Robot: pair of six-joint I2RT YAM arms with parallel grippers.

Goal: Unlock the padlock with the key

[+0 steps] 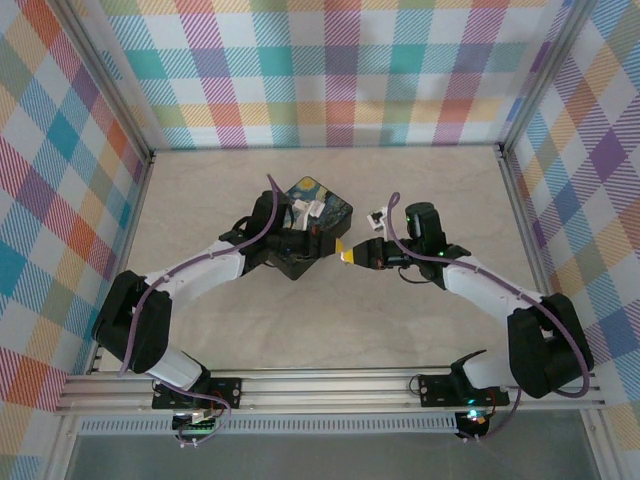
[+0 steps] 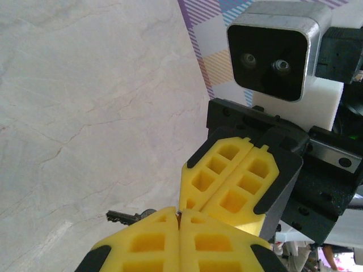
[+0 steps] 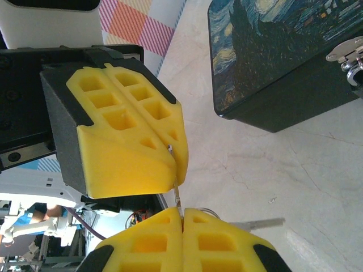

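Observation:
The key shows edge-on as a thin silvery strip bridging the two pairs of yellow fingertips. My right gripper is shut on its lower end, and my left gripper is shut on its upper end. A second blade on the same ring sticks out to the right; in the left wrist view it juts left behind my left gripper. From above, the left gripper and the right gripper meet tip to tip. The padlock is mostly cut off at a silver hasp.
The painted tin box with its starry-night lid stands just behind the left wrist. Checked walls close off the left, back and right. The marble tabletop lies bare behind the right arm, and an aluminium rail lines the near edge.

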